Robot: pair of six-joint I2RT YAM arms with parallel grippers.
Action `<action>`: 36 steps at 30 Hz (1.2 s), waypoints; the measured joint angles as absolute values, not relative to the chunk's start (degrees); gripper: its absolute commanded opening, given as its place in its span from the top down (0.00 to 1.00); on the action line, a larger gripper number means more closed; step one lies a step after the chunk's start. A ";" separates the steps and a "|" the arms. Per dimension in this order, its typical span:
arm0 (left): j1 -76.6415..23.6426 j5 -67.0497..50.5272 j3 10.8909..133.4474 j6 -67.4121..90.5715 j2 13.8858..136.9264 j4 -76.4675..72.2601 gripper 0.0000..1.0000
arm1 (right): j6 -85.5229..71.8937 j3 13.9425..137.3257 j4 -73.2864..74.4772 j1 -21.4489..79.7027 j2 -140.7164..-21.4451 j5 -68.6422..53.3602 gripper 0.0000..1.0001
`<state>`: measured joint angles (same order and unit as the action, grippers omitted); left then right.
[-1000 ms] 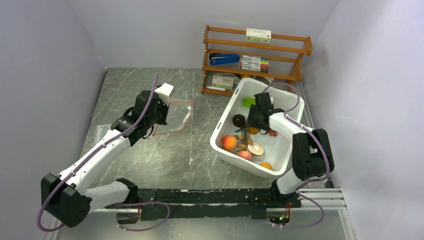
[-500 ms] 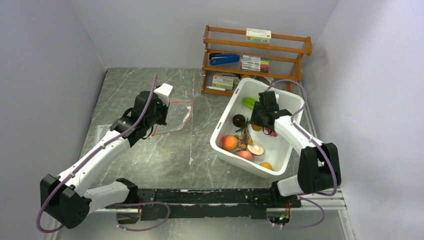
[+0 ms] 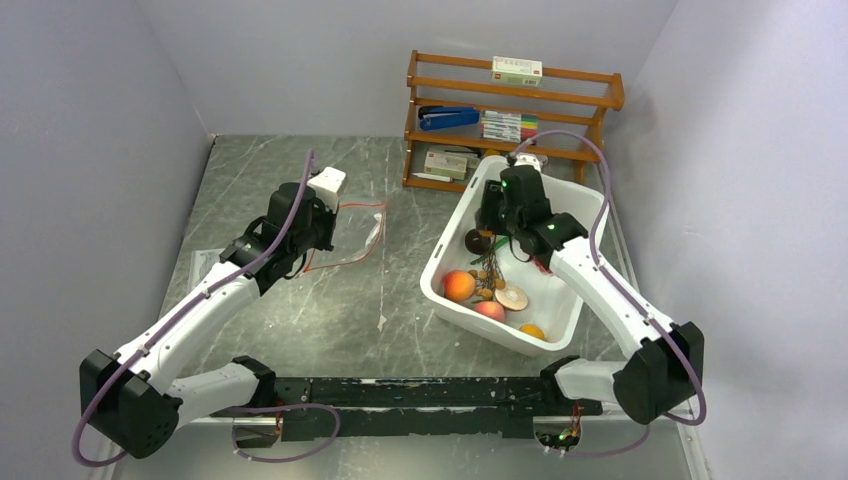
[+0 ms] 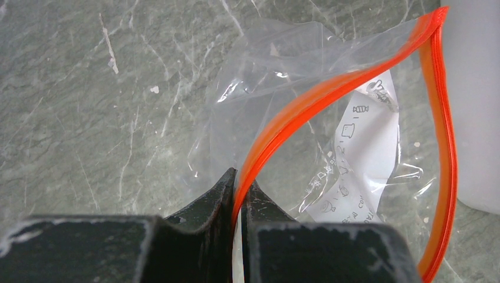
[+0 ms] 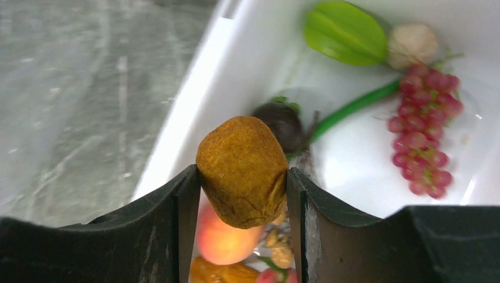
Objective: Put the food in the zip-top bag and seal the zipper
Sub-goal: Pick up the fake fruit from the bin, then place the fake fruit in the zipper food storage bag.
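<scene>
Okay, early stage, no food visible in the bag.

Left gripper (image 4: pixel 240 184): jaws pinched tight on the zipper (image 4: pixel 330 97), gripping one lip of the red-orange strip. The other lip bows away, so the mouth gapes open. The zip-top bag (image 4: pixel 277 65) hangs from this gripper over the table (image 3: pixel 300 310), left of middle and toward the far edge, well apart from the white bin (image 3: pixel 437 268). Through the clear plastic I see only the bag's own white printed panel.

Right gripper (image 5: pixel 242 177): half-wide jaws clamped on an orange-brown round fruit (image 5: pixel 242 168), one finger on each side. It is held over the bin, near the bin's left wall and far end, and looks lifted clear of the rest.

Left in the bin, which sits by the table's right edge:
- grape bunch (image 5: pixel 424 130) toward the right wall
- pale bulb (image 5: pixel 411 42) touching a green leaf-shaped piece (image 5: pixel 345 32) at the far end
- dark round fruit (image 5: pixel 283 121) just beside a green stem
- peach-coloured fruit (image 5: pixel 227 239) under the held piece
- more small bits, too hidden to name

Done: bag mouth held open, first piece grasped.
Not done: carry it across the table to the mouth, drop it in, repeat for the other pieces, then press the strip shut along its whole width.

Wooden rack (image 3: pixel 510 110) at the far edge is not involved.
</scene>
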<state>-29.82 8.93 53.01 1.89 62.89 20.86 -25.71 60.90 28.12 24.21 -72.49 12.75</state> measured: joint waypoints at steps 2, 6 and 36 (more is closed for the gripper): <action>-29.82 8.86 53.01 1.89 62.87 20.84 0.93 | -26.09 62.24 27.68 26.63 -71.72 11.66 0.59; -29.82 8.03 52.95 1.89 62.76 20.69 0.93 | -27.09 62.83 25.04 31.99 -70.26 7.18 0.58; -29.82 3.79 52.31 1.96 60.95 19.09 0.93 | -40.34 63.57 -4.67 49.91 -85.21 -6.04 0.52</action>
